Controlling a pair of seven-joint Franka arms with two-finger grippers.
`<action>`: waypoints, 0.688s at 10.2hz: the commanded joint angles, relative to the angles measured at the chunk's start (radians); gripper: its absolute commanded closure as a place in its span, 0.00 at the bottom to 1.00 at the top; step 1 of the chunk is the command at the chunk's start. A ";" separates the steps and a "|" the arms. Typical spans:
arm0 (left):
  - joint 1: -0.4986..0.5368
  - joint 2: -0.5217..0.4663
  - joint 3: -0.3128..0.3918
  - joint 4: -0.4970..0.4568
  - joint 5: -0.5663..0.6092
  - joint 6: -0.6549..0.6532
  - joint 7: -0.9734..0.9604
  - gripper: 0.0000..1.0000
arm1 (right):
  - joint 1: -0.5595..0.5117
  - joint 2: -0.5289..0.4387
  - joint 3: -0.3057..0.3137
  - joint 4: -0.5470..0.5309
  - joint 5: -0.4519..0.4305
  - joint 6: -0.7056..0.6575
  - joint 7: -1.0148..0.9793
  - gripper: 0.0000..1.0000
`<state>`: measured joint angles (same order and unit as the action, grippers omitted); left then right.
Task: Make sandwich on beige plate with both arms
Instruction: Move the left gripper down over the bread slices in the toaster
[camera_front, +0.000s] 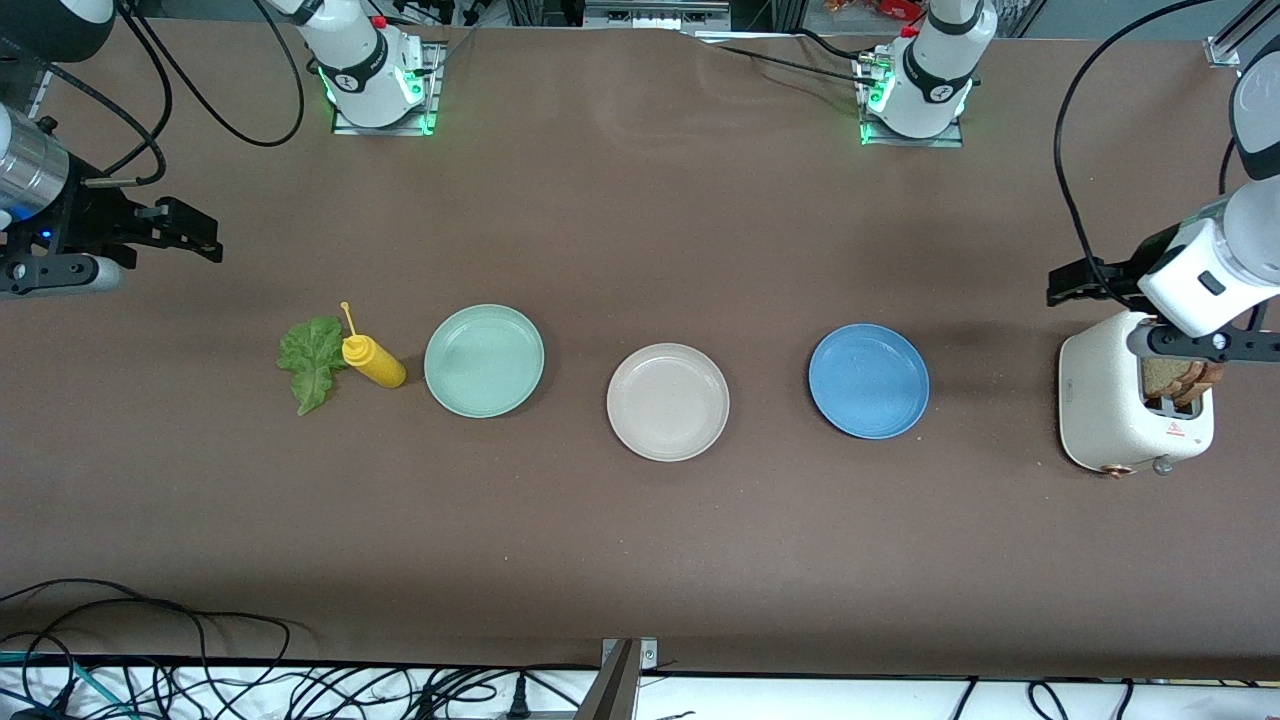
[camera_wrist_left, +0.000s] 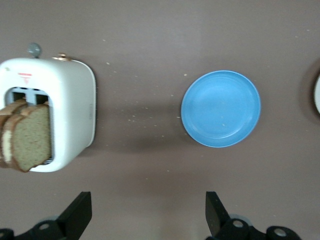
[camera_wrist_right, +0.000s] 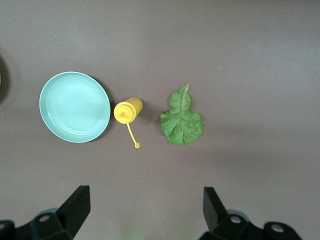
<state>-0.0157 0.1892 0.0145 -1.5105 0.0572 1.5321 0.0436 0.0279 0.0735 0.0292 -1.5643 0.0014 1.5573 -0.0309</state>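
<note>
The beige plate lies mid-table with nothing on it. Two brown bread slices stand in the slots of a white toaster at the left arm's end. A green lettuce leaf lies flat on the table at the right arm's end. My left gripper hangs open over the table beside the toaster, holding nothing. Over bare table, near the leaf, my right gripper is open too.
A yellow squeeze bottle lies between the leaf and a mint-green plate. A blue plate sits between the beige plate and the toaster. Cables run along the table's near edge.
</note>
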 joint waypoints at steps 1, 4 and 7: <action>0.013 0.024 -0.004 0.024 0.117 -0.010 0.082 0.00 | -0.003 -0.012 0.003 -0.010 0.002 -0.006 0.005 0.00; 0.109 0.084 -0.005 0.021 0.182 0.069 0.264 0.00 | -0.003 -0.012 0.001 -0.010 0.002 -0.005 0.005 0.00; 0.195 0.162 -0.007 0.018 0.165 0.184 0.462 0.00 | -0.003 -0.012 0.003 -0.010 0.002 -0.002 0.005 0.00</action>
<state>0.1509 0.3089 0.0177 -1.5131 0.2141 1.6813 0.4170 0.0276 0.0736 0.0290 -1.5649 0.0015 1.5573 -0.0309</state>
